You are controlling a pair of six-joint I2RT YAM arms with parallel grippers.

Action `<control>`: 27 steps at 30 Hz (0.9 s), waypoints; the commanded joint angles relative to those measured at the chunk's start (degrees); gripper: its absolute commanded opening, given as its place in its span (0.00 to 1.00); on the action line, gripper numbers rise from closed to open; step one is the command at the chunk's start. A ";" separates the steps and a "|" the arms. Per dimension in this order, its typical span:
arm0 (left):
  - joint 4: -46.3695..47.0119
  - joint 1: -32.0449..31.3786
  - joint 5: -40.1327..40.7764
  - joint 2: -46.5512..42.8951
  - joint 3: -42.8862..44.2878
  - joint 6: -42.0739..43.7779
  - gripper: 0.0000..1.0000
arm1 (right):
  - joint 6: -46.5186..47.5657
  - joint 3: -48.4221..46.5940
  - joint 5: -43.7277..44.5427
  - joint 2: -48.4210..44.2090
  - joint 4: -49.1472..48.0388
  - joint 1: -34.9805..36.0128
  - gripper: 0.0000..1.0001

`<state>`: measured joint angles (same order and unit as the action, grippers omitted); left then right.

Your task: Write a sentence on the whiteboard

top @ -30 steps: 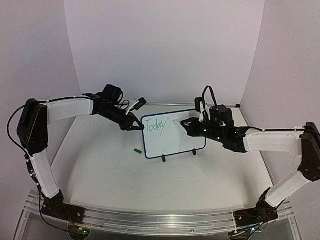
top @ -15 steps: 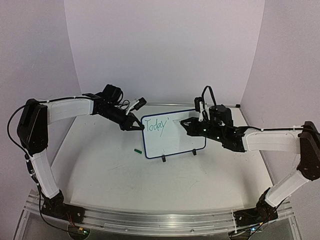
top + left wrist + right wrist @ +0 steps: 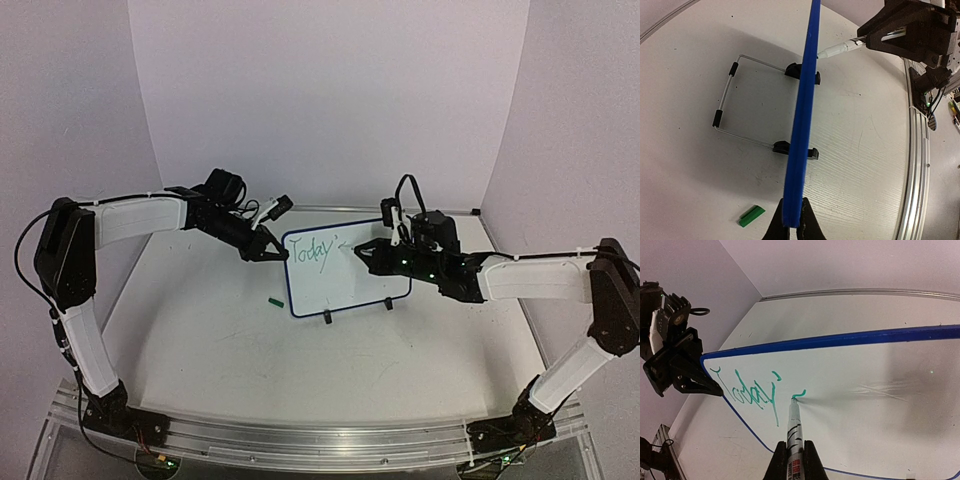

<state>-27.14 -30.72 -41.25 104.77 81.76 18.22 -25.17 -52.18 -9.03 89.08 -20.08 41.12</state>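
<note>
— From above, what is the setting?

— A pale, matt worktop (image 3: 200, 340) with faint scuffs, closed in on three sides by plain lilac-white walls (image 3: 330, 90). A ribbed aluminium rail (image 3: 300, 440) runs along the near edge under the arm bases.

— And the whiteboard?

— The whiteboard (image 3: 350, 285) stands mid-worktop on black feet, between the two arms. The sentence (image 3: 312, 252) sits top left in green and reads only "Today'". The left gripper (image 3: 272, 252) is clamped on the board's left edge. The right gripper (image 3: 362, 254) reaches over the face from the right and covers part of it. A small green cap (image 3: 273, 300) lies on the worktop just left of the board's lower corner.

— The left wrist view?

— The board shows edge-on as a glossy blue strip, pinched between the closed fingers (image 3: 779, 231) at the bottom. Behind it a thin wire stand (image 3: 717, 118) with black sleeves rests on the worktop. The cap lies near the fingers, to their left. Here the surface shows a fine wood-like grain.

— And the right wrist?

— The fingers (image 3: 777, 465) are closed round a marker (image 3: 793, 427) with a white barrel and black print. Its tip touches the glossy white face just right of the apostrophe, at a short green stroke. The left gripper's black body shows past the rounded left corner.
</note>
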 commanded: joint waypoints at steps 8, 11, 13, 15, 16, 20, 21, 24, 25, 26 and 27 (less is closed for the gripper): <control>-2.16 -0.57 2.93 -0.88 1.32 2.39 0.00 | -0.23 0.82 4.27 -1.74 1.12 -0.33 0.00; -2.15 -0.57 2.93 -0.88 1.37 2.38 0.00 | -0.23 0.97 5.21 -2.29 1.39 -0.33 0.00; -2.13 -0.57 2.93 -0.88 1.36 2.36 0.00 | -0.16 1.03 5.79 -2.67 1.49 -0.31 0.00; -2.14 -0.57 2.94 -0.88 1.39 2.41 0.00 | -0.14 1.11 6.37 -2.99 1.63 -0.27 0.00; -2.15 -0.57 2.91 -0.87 1.39 2.40 0.00 | -0.06 1.07 6.54 -3.10 1.84 -0.31 0.00; -2.26 -0.57 2.93 -0.91 1.39 2.40 0.00 | 0.26 1.05 6.71 -3.04 3.20 -0.30 0.00; -2.29 -0.57 2.93 -0.96 1.39 2.39 0.00 | 0.28 1.11 6.58 -2.93 3.51 -0.32 0.00; -2.30 -0.57 2.93 -0.97 1.39 2.35 0.00 | 0.22 1.50 6.04 -2.44 4.32 -0.34 0.00; -2.24 -0.57 2.93 -0.93 1.39 2.42 0.00 | 0.13 1.70 5.87 -2.30 4.47 -0.33 0.00; -2.26 -0.58 2.93 -0.96 1.39 2.40 0.00 | 0.01 1.93 5.68 -2.26 4.54 -0.32 0.00; -2.28 -0.56 2.93 -0.97 1.38 2.40 0.00 | -0.04 2.15 5.51 -2.21 4.60 -0.30 0.00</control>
<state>-27.16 -30.72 -41.28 104.77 81.76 18.23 -25.34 -51.16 -5.30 87.53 -16.68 41.17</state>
